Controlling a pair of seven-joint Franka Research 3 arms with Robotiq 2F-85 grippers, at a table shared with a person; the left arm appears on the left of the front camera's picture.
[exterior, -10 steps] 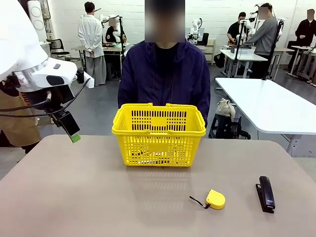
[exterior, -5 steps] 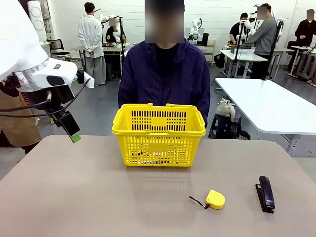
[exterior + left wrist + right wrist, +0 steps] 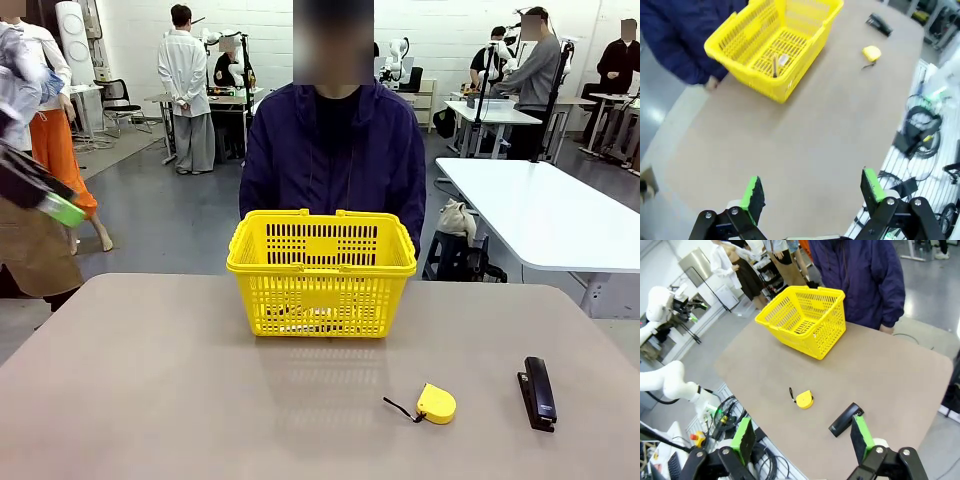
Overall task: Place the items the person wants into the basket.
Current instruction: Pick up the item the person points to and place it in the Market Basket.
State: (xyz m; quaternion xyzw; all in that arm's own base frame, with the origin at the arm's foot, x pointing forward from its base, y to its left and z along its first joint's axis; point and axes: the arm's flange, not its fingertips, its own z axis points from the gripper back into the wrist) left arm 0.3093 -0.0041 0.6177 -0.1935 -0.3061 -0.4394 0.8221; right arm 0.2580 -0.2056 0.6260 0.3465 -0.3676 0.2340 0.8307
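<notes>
The yellow basket [image 3: 322, 270] stands at the table's far middle, right in front of the person [image 3: 335, 150] in the dark jacket. Slim items lie on its floor: a thin pen [image 3: 775, 65] and a white marker [image 3: 783, 60] show in the left wrist view, and a dark shape [image 3: 801, 329] shows in the right wrist view. My left gripper [image 3: 812, 190] is open and empty, high above the table's left end; it sits blurred at the picture's left edge [image 3: 40, 192]. My right gripper [image 3: 802, 437] is open and empty, high over the near right side.
A round yellow tape measure [image 3: 437, 403] and a black stapler [image 3: 538, 392] lie on the near right of the table. The person's hand [image 3: 712, 84] rests at the far table edge beside the basket. Other people and tables stand farther back.
My left arm has swung up and out to the left; its gripper went from beside the basket's left to the picture's left edge. Nothing on the table moved.
</notes>
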